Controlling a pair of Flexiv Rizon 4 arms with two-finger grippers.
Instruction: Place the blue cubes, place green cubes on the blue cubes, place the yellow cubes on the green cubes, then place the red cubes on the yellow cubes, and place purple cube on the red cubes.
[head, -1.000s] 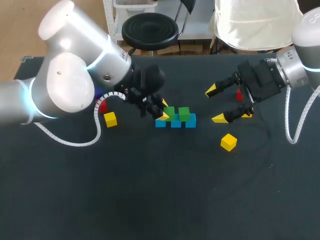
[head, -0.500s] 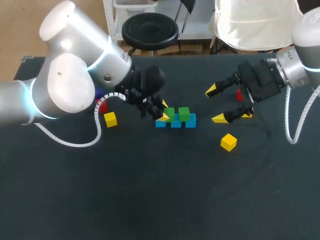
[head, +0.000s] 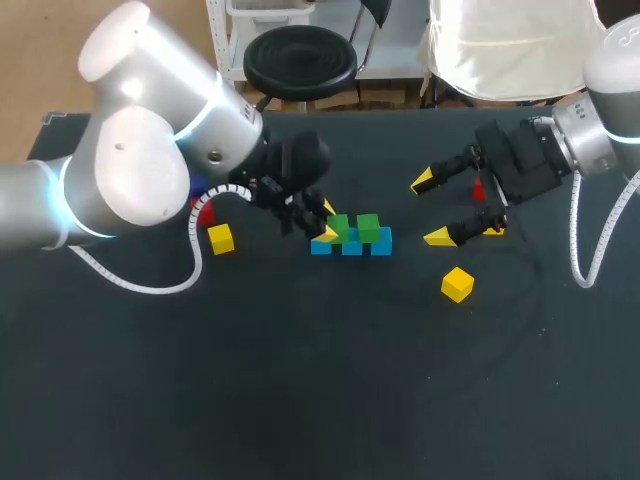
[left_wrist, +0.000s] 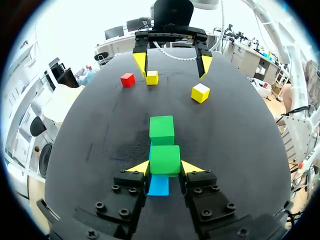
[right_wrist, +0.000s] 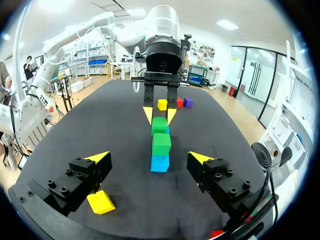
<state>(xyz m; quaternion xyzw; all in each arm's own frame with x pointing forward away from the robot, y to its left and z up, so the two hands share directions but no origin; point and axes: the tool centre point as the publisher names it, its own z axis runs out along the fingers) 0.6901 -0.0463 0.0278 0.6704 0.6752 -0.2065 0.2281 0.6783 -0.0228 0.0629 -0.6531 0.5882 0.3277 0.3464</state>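
Three blue cubes (head: 351, 245) lie in a row at mid-table. Two green cubes sit on top of them. My left gripper (head: 326, 220) is shut on the left green cube (left_wrist: 165, 159), a yellow fingertip (left_wrist: 138, 167) pressed to each side; a blue cube (left_wrist: 158, 185) shows under it and the second green cube (left_wrist: 161, 130) lies just ahead. My right gripper (head: 430, 209) hangs open to the right of the row, holding nothing. In the right wrist view the blue cube (right_wrist: 160, 163) and green cubes (right_wrist: 161, 143) line up ahead of the right gripper (right_wrist: 149, 157), with the left gripper (right_wrist: 160, 113) behind them.
Loose yellow cubes lie left (head: 220, 238) and right (head: 457, 284) of the row, a third (head: 495, 228) by the right gripper. One red cube (head: 205, 211) sits under the left arm, another (head: 478, 188) behind the right gripper. A purple cube (right_wrist: 188, 102) lies beside the red one.
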